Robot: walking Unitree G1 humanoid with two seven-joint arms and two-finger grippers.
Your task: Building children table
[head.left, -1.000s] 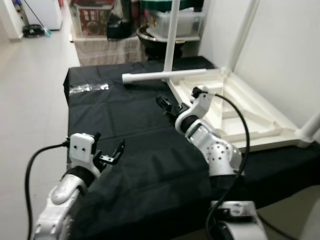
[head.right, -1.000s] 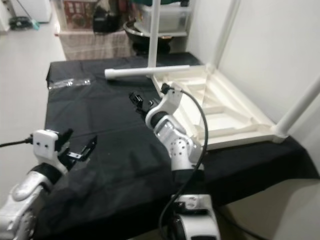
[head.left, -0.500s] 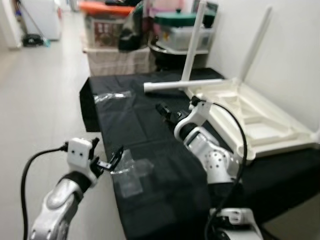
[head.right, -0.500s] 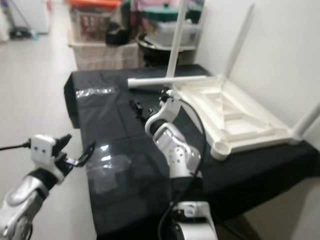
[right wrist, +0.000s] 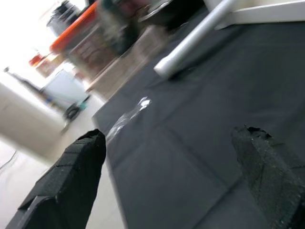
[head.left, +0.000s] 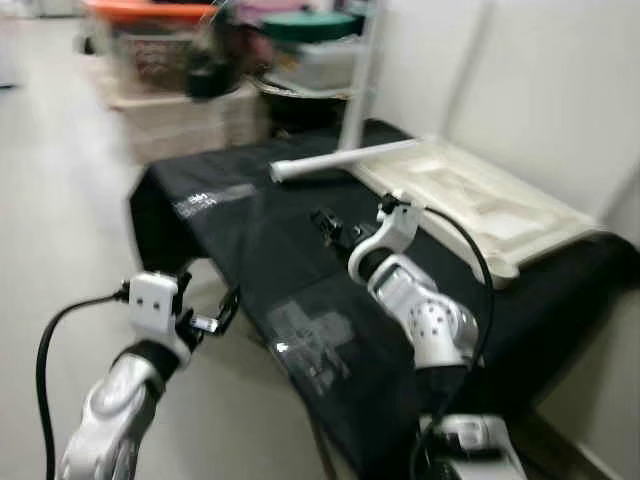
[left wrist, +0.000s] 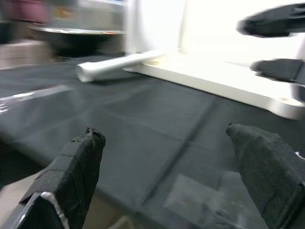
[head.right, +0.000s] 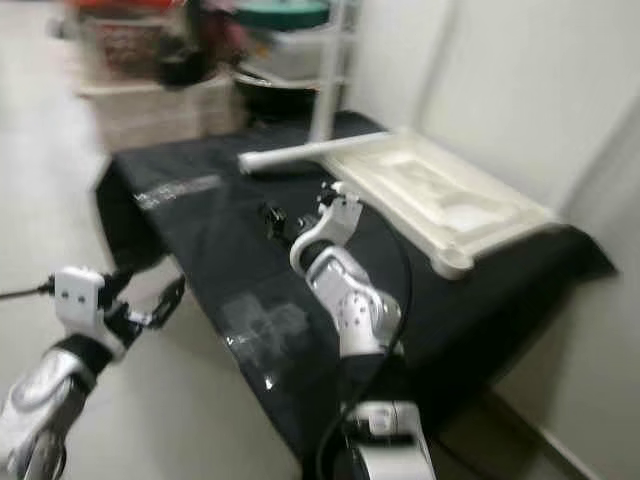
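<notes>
A black cloth [head.left: 300, 260] covers the table and hangs over its front corner, with the pale floor [head.left: 60, 230] stretching off to the robot's left. On the far right part of this table lies the white children's table [head.left: 470, 195], flipped upside down so its ribbed underside faces up; it sits close to the white wall [head.left: 520, 80]. One white table leg [head.left: 340, 160] lies flat on the cloth along the far-left edge of the upturned top, its round end pointing left, and another leg [head.left: 362, 75] stands upright at the far corner. Behind the table, blurred, are storage boxes and bins [head.left: 160, 60] on the floor.

The right arm reaches forward over the middle of the cloth, and the right gripper [head.left: 328, 225] hovers above the black surface a little short of the lying leg, fingers spread wide with nothing between them. The left gripper [head.left: 215, 315] is out past the table's left front corner, over the floor, also spread wide and empty.

A strip of clear plastic [head.left: 205, 200] lies on the cloth near the far left edge. A shiny patch [head.left: 310, 330] shows on the cloth near the front.
</notes>
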